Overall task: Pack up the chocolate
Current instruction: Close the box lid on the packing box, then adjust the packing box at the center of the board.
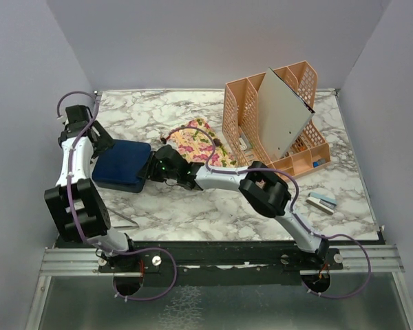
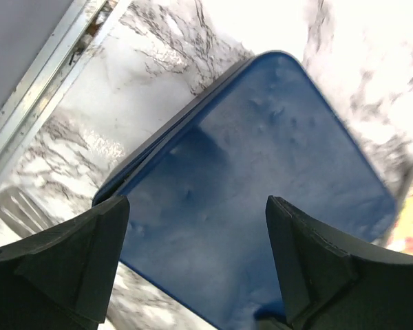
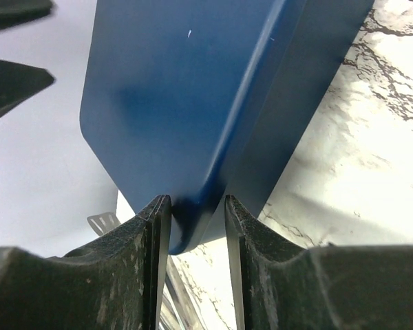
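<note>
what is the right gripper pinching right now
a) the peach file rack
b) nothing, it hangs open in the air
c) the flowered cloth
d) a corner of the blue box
d: in the right wrist view the right gripper has one finger on each side of a corner of the blue box, closed against it.

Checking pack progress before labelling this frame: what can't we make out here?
- No chocolate seen in any view; the shut blue box hides its inside.
- Top view: dark bits by the floral cloth are too small to name.
- Top view: the grey board covers what the orange organizer holds.
- Top view: the left end effector is hidden under its wrist.
</note>
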